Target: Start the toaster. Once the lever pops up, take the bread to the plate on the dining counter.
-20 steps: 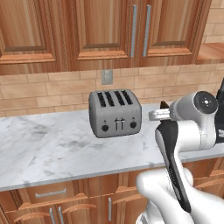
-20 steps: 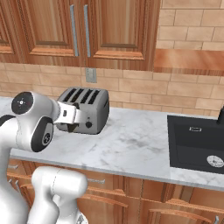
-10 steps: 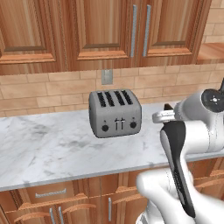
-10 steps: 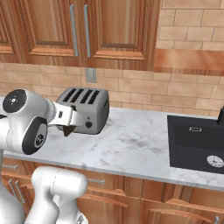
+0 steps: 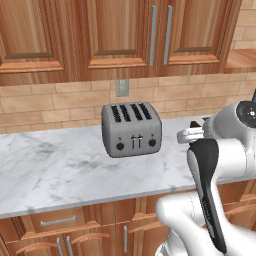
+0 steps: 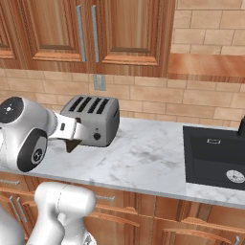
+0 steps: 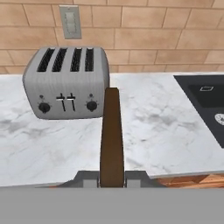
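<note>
The silver-grey toaster (image 5: 131, 130) (image 6: 93, 119) (image 7: 65, 83) stands on the marble worktop against the brick wall, its four slots dark. My gripper (image 7: 112, 176) (image 6: 72, 133) (image 5: 188, 135) hangs in front of the toaster, a little to its right, and is shut on the bread (image 7: 111, 133) (image 6: 72, 145). The bread is a thin brown slice, seen edge-on in the hand view. It hangs clear of the toaster, above the worktop. The plate and the dining counter are out of view.
A black sink (image 6: 215, 158) (image 7: 208, 100) is set into the worktop (image 5: 60, 170) to the right. A wall outlet (image 5: 122, 87) (image 7: 70, 21) sits above the toaster, under wooden wall cabinets (image 5: 125, 35). Drawers run below the worktop's front edge.
The arm's upper joints have swung slightly outward, away from the toaster. The hand has dropped a little with the bread still in its grip. The toaster has not moved.
</note>
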